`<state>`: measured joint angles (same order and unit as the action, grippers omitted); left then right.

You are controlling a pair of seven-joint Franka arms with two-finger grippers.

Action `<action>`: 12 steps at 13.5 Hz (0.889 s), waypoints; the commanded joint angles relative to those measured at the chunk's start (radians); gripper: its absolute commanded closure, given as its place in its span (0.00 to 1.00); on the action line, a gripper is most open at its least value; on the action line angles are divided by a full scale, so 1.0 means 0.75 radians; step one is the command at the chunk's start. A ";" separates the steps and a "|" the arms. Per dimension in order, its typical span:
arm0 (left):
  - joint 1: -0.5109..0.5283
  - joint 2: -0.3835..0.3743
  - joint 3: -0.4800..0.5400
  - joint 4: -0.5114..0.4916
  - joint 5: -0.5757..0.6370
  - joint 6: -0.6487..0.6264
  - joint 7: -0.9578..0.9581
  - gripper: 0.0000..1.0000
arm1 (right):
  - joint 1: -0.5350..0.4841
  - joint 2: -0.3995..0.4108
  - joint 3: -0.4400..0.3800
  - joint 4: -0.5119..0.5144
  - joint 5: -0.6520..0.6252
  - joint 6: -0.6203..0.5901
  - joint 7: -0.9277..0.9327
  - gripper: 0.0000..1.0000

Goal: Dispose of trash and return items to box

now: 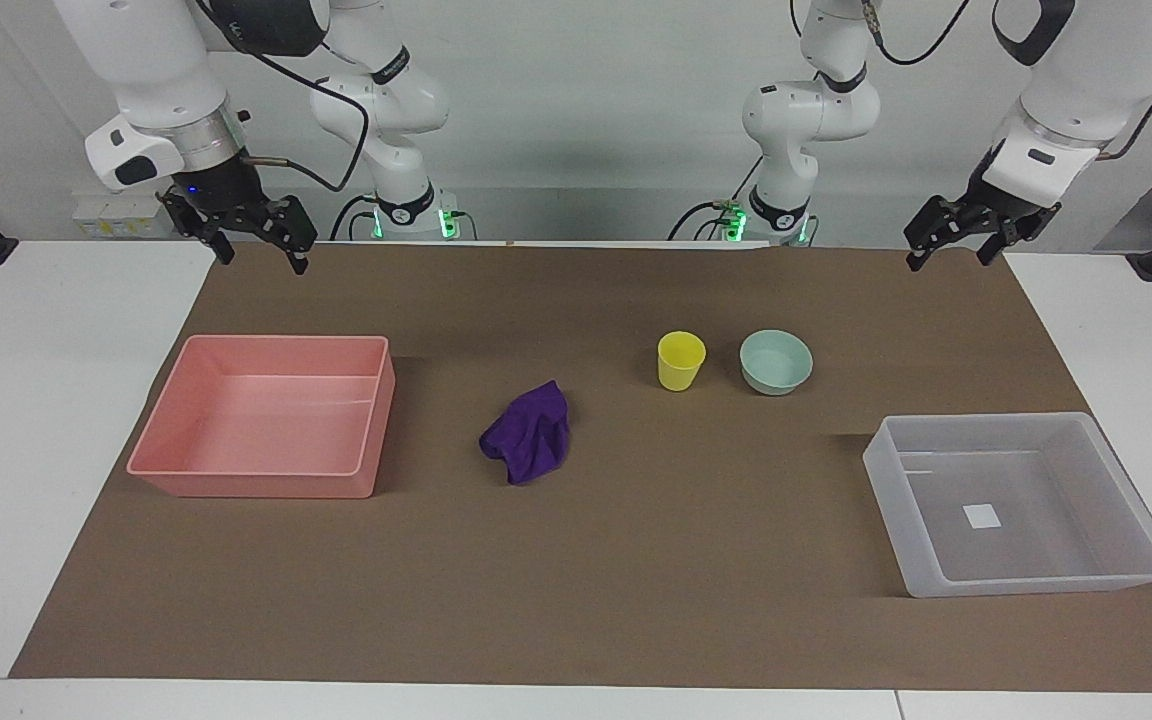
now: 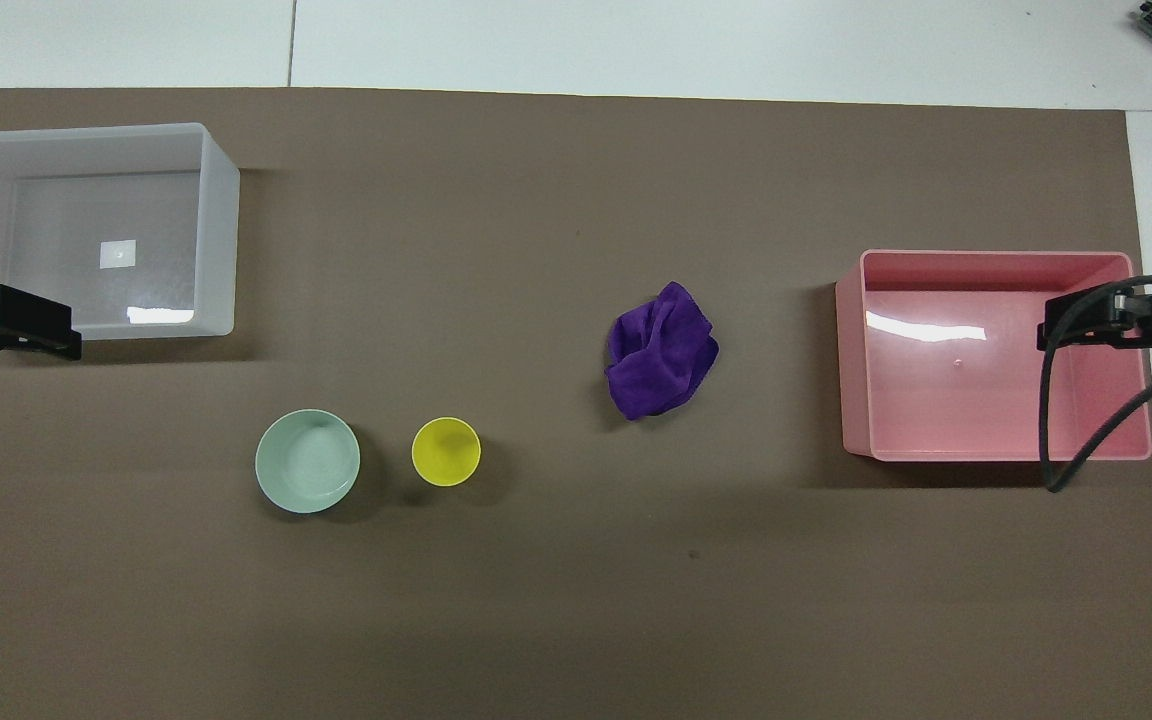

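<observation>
The purple cloth wad point(image 1: 528, 432) lies mid-table on the brown mat and also shows in the overhead view point(image 2: 661, 350). The yellow cup point(image 1: 681, 361) stands upright beside the mint-green bowl point(image 1: 776, 362), both a little nearer to the robots than the cloth. The clear-grey box point(image 1: 976, 420) stands empty at the left arm's end, with a white sticker on its floor. My left gripper point(image 1: 948, 260) hangs open and empty, high over the clear-grey box's edge by the robots. My right gripper point(image 1: 262, 260) hangs open and empty over the pink bin. Both arms wait.
A pink rectangular bin point(image 1: 281, 340) stands empty at the right arm's end of the mat, beside the cloth. The brown mat point(image 1: 636, 560) covers most of the white table. A black cable hangs from the right wrist point(image 2: 1051, 420).
</observation>
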<state>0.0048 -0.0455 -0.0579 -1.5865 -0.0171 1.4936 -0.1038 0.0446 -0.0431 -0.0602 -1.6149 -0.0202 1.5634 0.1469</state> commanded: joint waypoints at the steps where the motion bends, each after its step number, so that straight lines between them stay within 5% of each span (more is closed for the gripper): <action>1: -0.015 -0.019 0.010 -0.014 0.013 -0.014 0.012 0.00 | -0.021 -0.008 0.011 -0.009 0.005 -0.017 -0.046 0.00; 12: -0.015 -0.025 0.010 -0.038 0.013 -0.020 0.012 0.00 | -0.017 -0.008 0.013 -0.009 0.005 -0.017 -0.034 0.00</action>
<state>0.0048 -0.0453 -0.0579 -1.5925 -0.0171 1.4886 -0.1036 0.0446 -0.0431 -0.0602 -1.6149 -0.0202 1.5634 0.1469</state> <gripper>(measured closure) 0.000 0.000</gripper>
